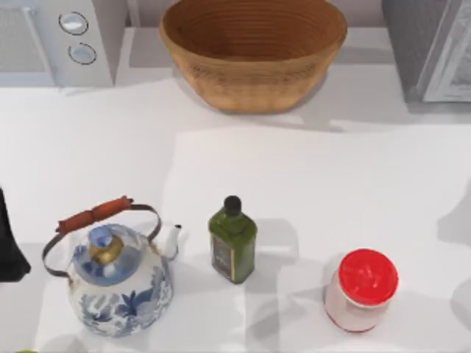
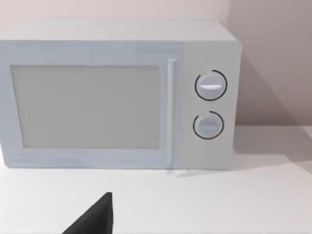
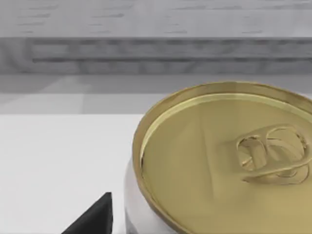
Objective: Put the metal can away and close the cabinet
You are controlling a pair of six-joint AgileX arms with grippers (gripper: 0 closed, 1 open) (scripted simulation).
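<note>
The metal can, silver with a gold lid and pull tab, stands on the white table close under my right wrist camera. A dark part of my right gripper shows just beside the can, with a small gap between them. Behind the can runs the grey wood front of the cabinet. The cabinet also stands at the table's far right corner in the top view. My left arm sits parked at the table's left edge, and a dark part of its gripper faces the microwave.
A white microwave stands at the back left and a wicker basket at the back middle. Along the front are a blue-and-white kettle, a green oil bottle and a red-lidded jar.
</note>
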